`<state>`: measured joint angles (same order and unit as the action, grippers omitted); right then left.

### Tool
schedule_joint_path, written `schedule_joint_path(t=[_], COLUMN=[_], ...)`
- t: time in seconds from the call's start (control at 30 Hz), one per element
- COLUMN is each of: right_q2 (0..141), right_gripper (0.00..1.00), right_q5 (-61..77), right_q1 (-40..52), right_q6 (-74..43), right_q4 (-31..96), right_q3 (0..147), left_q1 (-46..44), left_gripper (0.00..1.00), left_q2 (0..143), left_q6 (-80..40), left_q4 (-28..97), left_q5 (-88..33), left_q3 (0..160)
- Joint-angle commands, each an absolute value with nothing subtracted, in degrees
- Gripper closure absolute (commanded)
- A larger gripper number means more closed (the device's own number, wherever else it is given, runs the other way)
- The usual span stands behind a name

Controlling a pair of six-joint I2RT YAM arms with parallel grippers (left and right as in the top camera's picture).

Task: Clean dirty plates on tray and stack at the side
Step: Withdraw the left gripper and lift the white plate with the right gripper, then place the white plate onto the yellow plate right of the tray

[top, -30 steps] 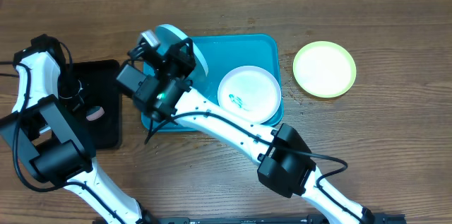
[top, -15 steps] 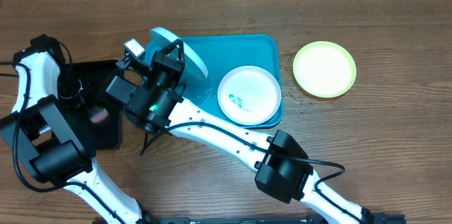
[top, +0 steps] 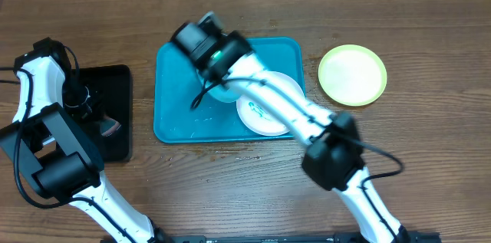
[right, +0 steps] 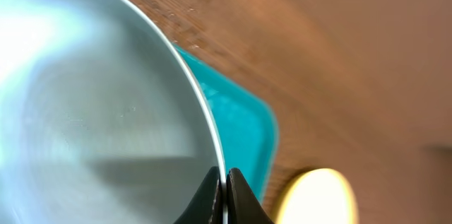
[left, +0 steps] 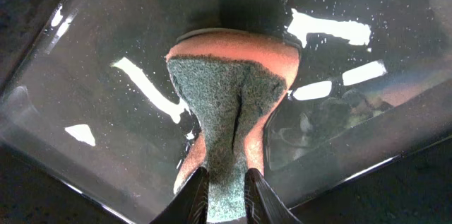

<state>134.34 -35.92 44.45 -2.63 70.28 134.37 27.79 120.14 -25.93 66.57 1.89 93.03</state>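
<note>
My right gripper (top: pixel 215 71) is shut on the rim of the light blue plate (top: pixel 224 93) and holds it tilted over the turquoise tray (top: pixel 175 113). In the right wrist view the plate (right: pixel 92 104) fills the left, with my jaws (right: pixel 224 185) pinching its edge. The white plate (top: pixel 270 105) lies in the tray's right half with a teal smear. The yellow-green plate (top: pixel 352 75) lies on the table to the right and also shows in the right wrist view (right: pixel 318 197). My left gripper (left: pixel 224 197) is shut on an orange sponge (left: pixel 229 97).
A black tray (top: pixel 115 82) stands left of the turquoise tray; the left gripper (top: pixel 103 126) holds the sponge over its wet floor (left: pixel 127 33). The right arm crosses the tray's right side and the table in front of it. Bare wooden table lies around both trays.
My right gripper has swung with the light blue plate from the tray's left edge, near the black tray, to above the tray's middle. The left arm has hardly moved.
</note>
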Motion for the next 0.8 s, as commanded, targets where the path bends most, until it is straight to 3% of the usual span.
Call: schedule_joint_path(t=[0.0,0.43,0.77], right_q2=[125.99,126.34,126.45], right_gripper=[0.96,0.96,0.96], right_q5=[-12.21,-5.02,2.46], right_q1=[36.42,6.11,-7.94], right_q6=[-7.75,-9.08,-8.56], right_q4=[71.64,91.2,91.09], right_q3=[135.79,134.67,125.38], left_q1=[27.83,27.81,27.73], left_gripper=[0.79,0.67,0.67], left_q2=[120.44,120.44,120.44], left_q6=[-25.3,-25.28,-25.28], left_q4=[66.61,65.91,65.76], left_q5=[1.37,1.41,1.41], left_q3=[93.03,93.03,93.03])
